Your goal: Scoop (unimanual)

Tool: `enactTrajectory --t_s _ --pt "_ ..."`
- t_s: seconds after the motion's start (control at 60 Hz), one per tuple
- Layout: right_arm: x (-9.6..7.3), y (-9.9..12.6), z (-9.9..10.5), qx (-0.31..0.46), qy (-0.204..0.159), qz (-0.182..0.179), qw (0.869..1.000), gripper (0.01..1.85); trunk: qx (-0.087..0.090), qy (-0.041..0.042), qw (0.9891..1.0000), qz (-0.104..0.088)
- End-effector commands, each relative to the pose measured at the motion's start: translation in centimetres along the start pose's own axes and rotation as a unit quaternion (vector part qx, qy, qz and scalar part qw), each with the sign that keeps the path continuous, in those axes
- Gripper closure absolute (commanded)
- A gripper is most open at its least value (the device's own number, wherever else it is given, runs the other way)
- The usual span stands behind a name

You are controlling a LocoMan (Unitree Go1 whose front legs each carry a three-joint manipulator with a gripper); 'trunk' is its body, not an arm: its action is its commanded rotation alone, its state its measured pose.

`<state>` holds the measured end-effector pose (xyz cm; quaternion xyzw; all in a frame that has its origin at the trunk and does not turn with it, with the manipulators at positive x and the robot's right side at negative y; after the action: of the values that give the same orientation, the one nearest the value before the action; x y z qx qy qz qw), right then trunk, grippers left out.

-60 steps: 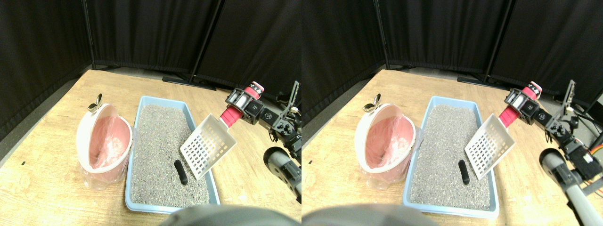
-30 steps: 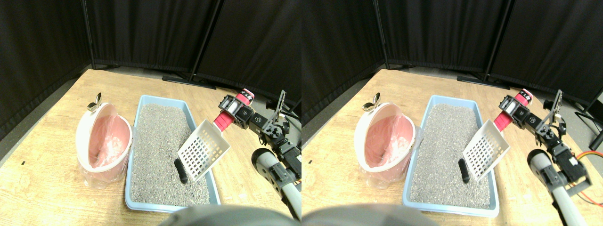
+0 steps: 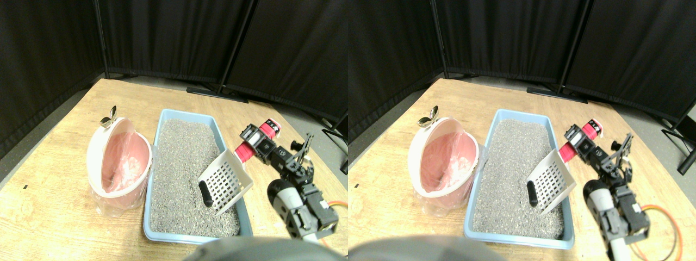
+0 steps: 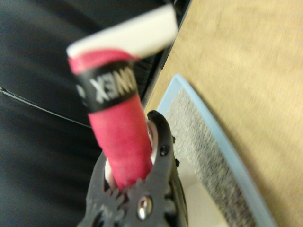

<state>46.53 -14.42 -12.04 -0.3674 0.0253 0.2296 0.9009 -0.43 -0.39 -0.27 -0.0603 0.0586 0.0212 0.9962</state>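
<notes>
Clamping the red-wrapped handle (image 4: 120, 137), the end effector (image 3: 254, 145) holds a light, stiff white slotted plastic scoop (image 3: 224, 182) beside a small black cylinder (image 3: 205, 193).

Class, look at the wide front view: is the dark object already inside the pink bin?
No. The dark object lies on the litter in the blue tray, at the scoop's leading edge, while the pink bin stands beside the tray.
</notes>
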Motion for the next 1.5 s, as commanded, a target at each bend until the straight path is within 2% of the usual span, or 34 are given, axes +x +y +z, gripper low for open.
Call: enactTrajectory --t_s 0.017,0.1,0.133,0.167,0.233,0.3,0.367,0.417,0.467,0.5,0.533,0.567,0.617,0.633,0.683,0.733,0.783,0.817,0.85,0.867,0.917,0.967,0.983,1.083,1.1,1.15,1.183,1.233,1.433,1.5 --pt "0.2 3.7 -1.9 0.047 0.017 0.083 0.995 1.81 -0.007 0.0134 0.9999 0.008" --pt "0.6 3.0 -1.9 0.088 0.011 0.063 0.994 1.81 -0.011 0.0158 0.9997 0.018" --pt "0.8 2.7 -1.9 0.107 0.010 0.052 0.993 1.71 -0.011 0.0158 0.9997 0.018" --pt "1.0 2.5 -2.0 0.117 0.008 0.046 0.992 1.71 -0.011 0.0161 0.9996 0.019" --pt "1.1 1.9 -1.9 0.145 0.023 0.030 0.989 1.81 -0.011 0.0161 0.9996 0.019" --pt "1.2 1.5 -2.2 0.154 0.012 0.029 0.988 1.78 -0.011 0.0161 0.9996 0.019" --pt "1.4 0.6 -2.5 0.180 0.026 0.006 0.983 1.81 -0.013 0.0159 0.9996 0.019" --pt "1.4 0.4 -2.6 0.191 0.025 0.004 0.981 1.81 -0.012 0.0159 0.9996 0.019" --pt "1.5 -0.4 -3.1 0.243 0.026 -0.008 0.970 1.81 -0.011 0.0156 0.9996 0.018" --pt "1.5 -0.4 -3.1 0.243 0.026 -0.008 0.970 1.81 -0.011 0.0156 0.9996 0.018" --pt "1.6 -1.1 -3.6 0.275 0.025 -0.024 0.961 1.81 -0.011 0.0153 0.9997 0.018" --pt "1.6 -1.7 -4.0 0.321 0.026 -0.041 0.946 1.81 -0.010 0.0151 0.9997 0.018" --pt "1.6 -1.7 -4.0 0.321 0.026 -0.041 0.946 1.81 -0.009 0.0150 0.9997 0.018" --pt "1.7 -2.3 -4.4 0.342 0.028 -0.054 0.938 1.81 -0.009 0.0156 0.9997 0.017" --pt "1.7 -2.6 -4.8 0.352 0.020 -0.057 0.934 1.81 -0.008 0.0162 0.9997 0.017" --pt "1.6 -3.0 -5.2 0.374 0.025 -0.071 0.924 1.81 -0.009 0.0163 0.9997 0.017" --pt "1.6 -3.1 -5.3 0.377 0.023 -0.071 0.923 1.81 -0.009 0.0163 0.9997 0.017" --pt "1.5 -3.3 -5.8 0.400 0.016 -0.076 0.913 1.81 -0.009 0.0173 0.9997 0.017" --pt "1.5 -3.3 -5.8 0.400 0.016 -0.076 0.913 1.81 -0.009 0.0173 0.9997 0.017" --pt "1.5 -3.4 -6.0 0.415 0.010 -0.081 0.906 1.81 -0.009 0.0173 0.9997 0.017" --pt "1.4 -3.5 -6.3 0.431 -0.003 -0.081 0.899 1.81 -0.009 0.0173 0.9997 0.017" --pt "1.4 -3.5 -6.3 0.434 -0.006 -0.081 0.897 1.81 -0.009 0.0173 0.9997 0.017" --pt "1.4 -3.5 -6.6 0.449 -0.016 -0.084 0.890 1.81 -0.010 0.0167 0.9996 0.019" --pt "1.3 -3.5 -6.8 0.455 -0.028 -0.084 0.886 1.81 -0.012 0.0155 0.9996 0.020" --pt "1.2 -3.5 -7.0 0.466 -0.039 -0.085 0.880 1.81 -0.012 0.0155 0.9996 0.020" --pt "1.1 -3.4 -6.9 0.469 -0.046 -0.086 0.878 1.81 -0.012 0.0144 0.9996 0.021" --pt "1.1 -3.2 -7.1 0.478 -0.075 -0.074 0.872 1.81 -0.012 0.0132 0.9996 0.022" --pt "1.2 -3.0 -6.9 0.483 -0.088 -0.071 0.868 1.81 -0.012 0.0122 0.9996 0.023" --pt "1.4 -2.9 -6.4 0.491 -0.108 -0.062 0.862 1.81 -0.014 0.0104 0.9995 0.026" --pt "1.7 -2.7 -5.8 0.500 -0.118 -0.054 0.856 1.81 -0.017 0.0091 0.9994 0.030"
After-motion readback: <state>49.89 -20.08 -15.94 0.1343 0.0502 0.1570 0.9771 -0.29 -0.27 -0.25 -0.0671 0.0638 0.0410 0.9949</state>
